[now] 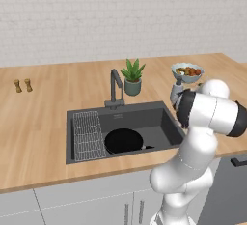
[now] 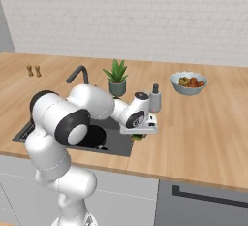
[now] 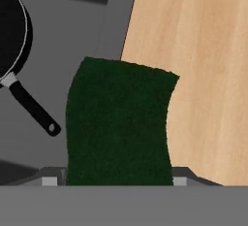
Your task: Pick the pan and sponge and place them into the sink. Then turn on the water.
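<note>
Your sponge [image 3: 118, 123] sits right between the fingers [image 3: 114, 181], green scouring side toward the hand camera, and the two tips clamp its sides; it is bowed a little. In the right base view the sponge [image 2: 138, 136] shows as a small dark-green scrap under the hand, over the sink's right rim where it meets the desk [image 2: 193, 123].

To one side of the fingers lies the dark grey sink [image 3: 82, 31]; to the other, bare wood. One black pan [image 3: 12, 31] already lies in the sink, its handle stretching toward the sponge but apart from it. From the left base view the pan [image 1: 124, 140] rests on the basin floor just beside the single wire rack [image 1: 88, 135], with free floor to its right.

You have one faucet [image 1: 115, 88] behind the basin, one potted plant [image 1: 132, 77] beside it, one bowl of fruit [image 1: 187, 72] farther right, and two small shakers [image 1: 22, 85] well off to the left. A pale brick wall [image 1: 120, 11] backs the desk.
</note>
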